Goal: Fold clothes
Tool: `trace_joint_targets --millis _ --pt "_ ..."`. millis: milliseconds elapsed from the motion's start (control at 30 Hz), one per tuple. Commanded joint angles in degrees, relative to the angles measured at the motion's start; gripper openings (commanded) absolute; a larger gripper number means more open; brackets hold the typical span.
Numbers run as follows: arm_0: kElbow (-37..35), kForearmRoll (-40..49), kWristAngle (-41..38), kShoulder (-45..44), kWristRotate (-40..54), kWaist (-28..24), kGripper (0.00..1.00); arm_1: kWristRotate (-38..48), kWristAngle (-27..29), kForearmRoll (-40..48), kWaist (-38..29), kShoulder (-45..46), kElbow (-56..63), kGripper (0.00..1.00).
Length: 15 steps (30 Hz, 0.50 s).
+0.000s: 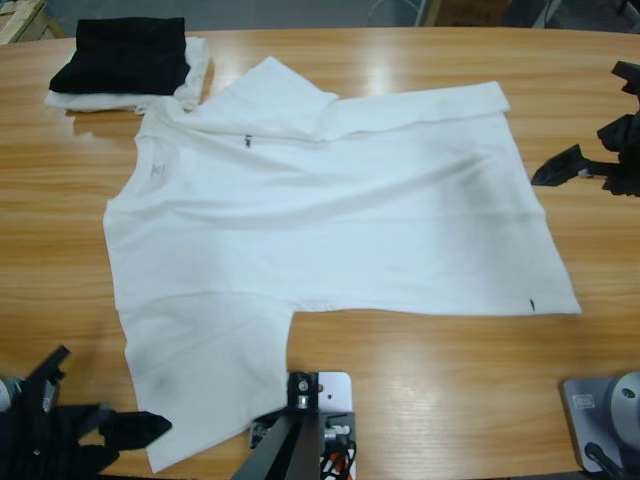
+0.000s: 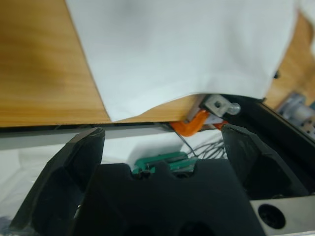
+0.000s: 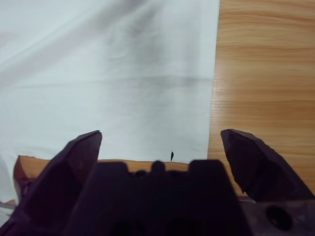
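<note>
A long wooden table [image 1: 430,385] fills the high view, with only a strip of dim room showing beyond its far edge. At the far left corner sits a small stack: a black folded garment [image 1: 125,55] lying on a white folded piece [image 1: 197,72] that shows along its right side and its front.

The T-shirt [image 1: 340,220] lies spread flat across the middle of the tabletop, collar toward the left end and hem toward the right. Its far side and far sleeve are turned in over the body. The near sleeve runs down to the near edge, close to the left gripper. A tiny logo [image 1: 156,170] sits near the collar, and a small dark tag [image 1: 527,303] marks the hem's near corner. The collar end almost touches the stack.

The left gripper [image 1: 100,395] hovers at the near left corner with jaws spread wide and nothing between them. In its wrist view the left gripper [image 2: 162,132] looks over the table's edge at the sleeve's hem. The right gripper [image 1: 578,125] hangs over the right end, just off the hem, also wide apart and empty. Its wrist view shows the right gripper [image 3: 161,133] facing the hem, with the tag [image 3: 171,156] between the jaws.

Bare wood lies open along the near edge right of the sleeve, beyond the hem at the right end, and in a band along the far edge.
</note>
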<state>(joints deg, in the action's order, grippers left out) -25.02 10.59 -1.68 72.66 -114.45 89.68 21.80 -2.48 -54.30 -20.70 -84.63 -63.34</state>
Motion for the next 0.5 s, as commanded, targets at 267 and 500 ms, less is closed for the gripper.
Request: trace_joint_targets --millis 267,500 --pt "1.11 -3.36 0.45 11.88 -3.35 4.54 0.862 0.44 0.81 2.36 -0.57 2.61 5.05 1.0" --pt "1.11 -7.07 0.45 16.04 -3.33 4.54 0.82 0.28 0.9 2.75 -0.29 2.63 5.05 1.0"
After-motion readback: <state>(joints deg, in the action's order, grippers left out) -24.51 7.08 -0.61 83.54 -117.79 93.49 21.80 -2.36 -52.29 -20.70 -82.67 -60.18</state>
